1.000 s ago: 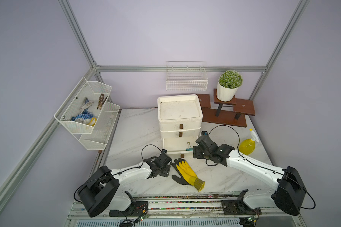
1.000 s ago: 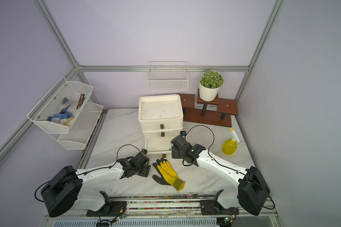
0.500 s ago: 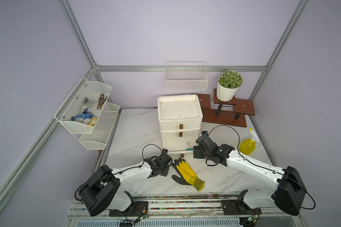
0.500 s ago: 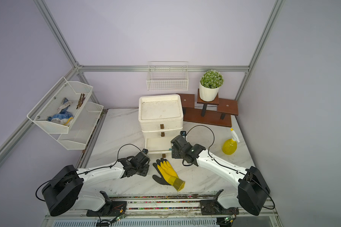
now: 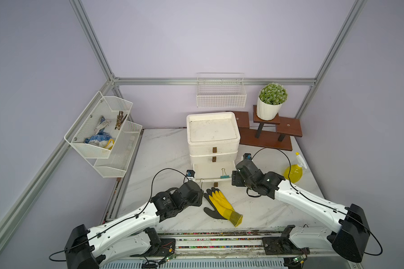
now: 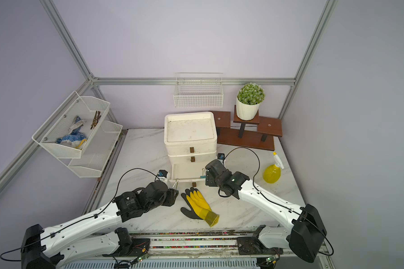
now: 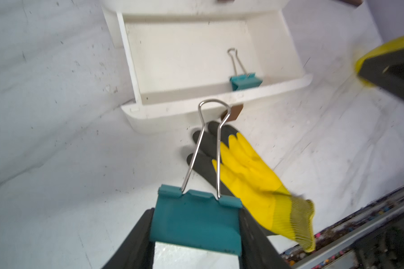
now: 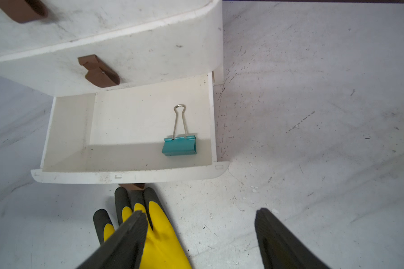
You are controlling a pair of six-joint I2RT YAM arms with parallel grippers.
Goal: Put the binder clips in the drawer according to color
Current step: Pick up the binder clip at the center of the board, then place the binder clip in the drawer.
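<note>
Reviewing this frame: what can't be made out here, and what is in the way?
- Upper two drawers: shut in every view, so whether clips lie inside cannot be told.
- Left gripper shut on a teal clip: in both top views the arm's own wrist hides the grip, and only the wire handle shows.
- Items in the wall basket: too small in both top views to name.

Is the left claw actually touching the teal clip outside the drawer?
Touching. In the left wrist view the left gripper has its fingers pressed against both sides of the teal clip.
</note>
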